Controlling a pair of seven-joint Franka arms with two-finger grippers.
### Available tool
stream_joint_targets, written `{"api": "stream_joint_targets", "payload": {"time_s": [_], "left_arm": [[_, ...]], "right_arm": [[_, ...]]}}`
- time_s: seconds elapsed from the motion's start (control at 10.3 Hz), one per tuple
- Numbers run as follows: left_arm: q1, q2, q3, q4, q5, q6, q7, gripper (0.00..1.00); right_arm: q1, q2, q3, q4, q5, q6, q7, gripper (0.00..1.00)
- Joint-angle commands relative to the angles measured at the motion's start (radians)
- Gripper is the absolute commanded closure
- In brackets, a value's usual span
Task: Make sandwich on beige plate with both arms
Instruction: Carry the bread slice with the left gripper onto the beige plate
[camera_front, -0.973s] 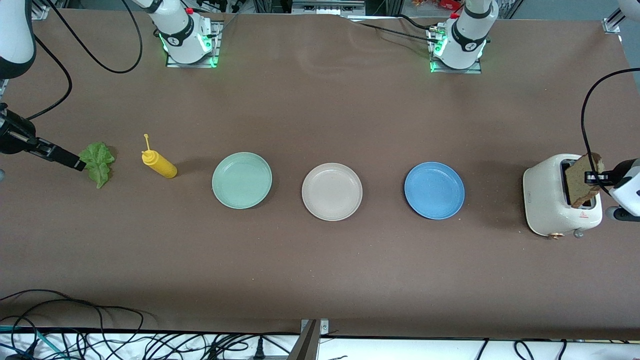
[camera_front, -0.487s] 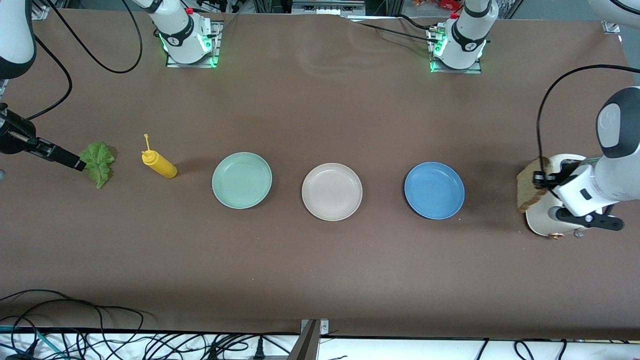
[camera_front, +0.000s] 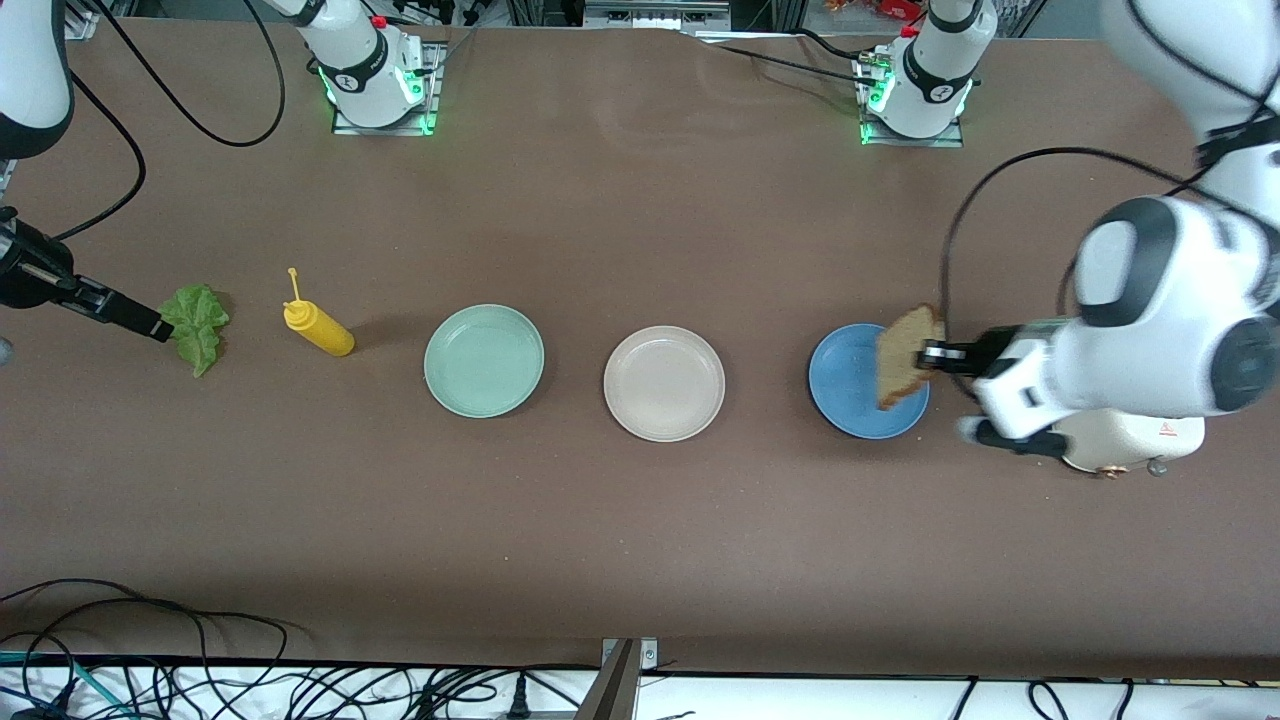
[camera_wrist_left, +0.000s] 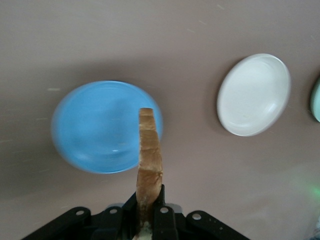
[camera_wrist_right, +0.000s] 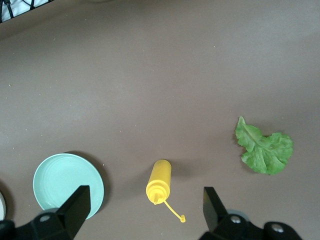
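Brown table (camera_front: 640, 200), matte top, with a row across the middle: lettuce leaf (camera_front: 197, 324) at the right arm's end, then yellow squeeze bottle (camera_front: 318, 326) standing upright, mint-green plate (camera_front: 484, 360), beige plate (camera_front: 664, 383), blue plate (camera_front: 850, 385), and a white toaster (camera_front: 1130, 440) at the left arm's end, mostly hidden by the arm. All three plates sit flat, apart from each other, nothing lying in them. Both arm bases (camera_front: 372, 75) are bolted along the table edge farthest from the front camera.
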Motion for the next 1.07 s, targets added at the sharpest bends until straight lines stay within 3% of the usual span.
{"api": "stream_joint_targets", "payload": {"time_s": [0.0, 0.29, 0.68, 0.97], "left_arm": [[-0.080, 0.097, 0.010, 0.027, -0.141, 0.051, -0.012, 1.00], [-0.120, 0.158, 0.008, 0.027, -0.362, 0.056, -0.001, 1.00], [-0.127, 0.267, 0.008, 0.029, -0.793, 0.100, 0.011, 1.00], [-0.186, 0.312, 0.008, 0.029, -0.805, 0.252, 0.063, 1.00]], "right_arm": [[0.006, -0.017, -0.009, -0.019, 0.013, -0.003, -0.013, 0.00], [0.003, -0.009, -0.034, -0.019, 0.004, -0.022, -0.013, 0.00], [0.001, 0.029, -0.107, -0.018, -0.026, -0.039, -0.109, 0.00], [-0.002, 0.100, -0.153, -0.019, -0.056, -0.037, -0.136, 0.00]]}}
